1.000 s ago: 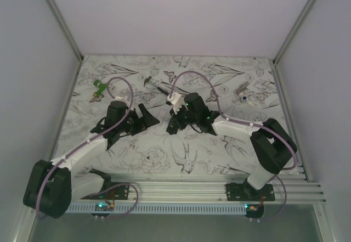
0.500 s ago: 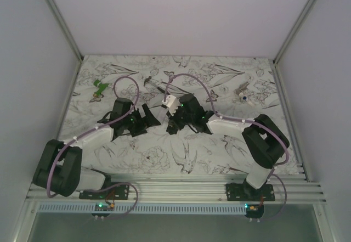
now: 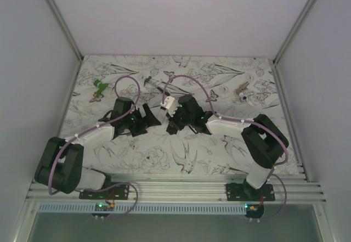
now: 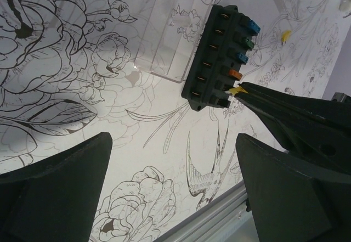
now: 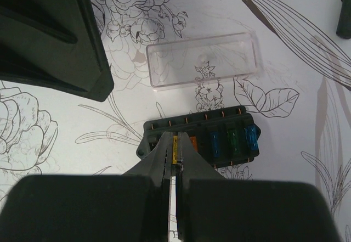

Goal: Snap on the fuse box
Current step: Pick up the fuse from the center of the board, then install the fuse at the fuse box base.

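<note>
The fuse box [image 5: 219,139] is a black block lying flat on the flowered table, with orange, blue and green fuses in a row; in the left wrist view the fuse box [image 4: 216,55] shows at upper middle. A clear cover [image 5: 203,61] lies loose just beyond it, apart from it. My right gripper [image 5: 175,153] is shut on a small yellow fuse [image 5: 175,150], held at the box's second-to-last slot beside the orange fuse. My left gripper [image 4: 174,162] is open and empty, a little short of the box. From above, the right gripper [image 3: 171,125] hides the box.
A small green piece [image 3: 98,87] lies at the far left. At the far middle is a thin dark tool [image 3: 153,84], and a small grey part [image 3: 242,94] sits at the far right. White walls enclose the table; a metal rail [image 3: 175,184] runs along the near edge.
My left arm came down a little and its jaws opened to full width. My right gripper shifted slightly left, staying shut on the fuse.
</note>
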Robot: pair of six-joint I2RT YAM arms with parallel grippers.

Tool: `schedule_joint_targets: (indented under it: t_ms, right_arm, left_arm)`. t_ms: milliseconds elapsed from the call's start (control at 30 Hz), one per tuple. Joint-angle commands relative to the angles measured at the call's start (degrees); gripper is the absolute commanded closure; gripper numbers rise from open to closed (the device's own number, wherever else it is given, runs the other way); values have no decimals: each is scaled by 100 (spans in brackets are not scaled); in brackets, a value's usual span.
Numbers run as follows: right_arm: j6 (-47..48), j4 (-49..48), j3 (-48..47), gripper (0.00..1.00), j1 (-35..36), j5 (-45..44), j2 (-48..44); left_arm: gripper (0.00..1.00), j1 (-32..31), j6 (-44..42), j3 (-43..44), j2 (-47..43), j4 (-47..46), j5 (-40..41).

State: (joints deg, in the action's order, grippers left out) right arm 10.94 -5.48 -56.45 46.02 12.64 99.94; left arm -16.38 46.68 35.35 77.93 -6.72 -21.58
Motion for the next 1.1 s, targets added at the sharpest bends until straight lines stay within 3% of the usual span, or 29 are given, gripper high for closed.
schedule_joint_targets:
  t_ms: [0,1067]
  right_arm:
    - [162,-25,-117,100,56,-104,69]
    - [489,-413,385,100,219,-437,143]
  left_arm:
    - [1,45,-36,151,139,195,-169]
    - [0,43,15,200,238,198,-277]
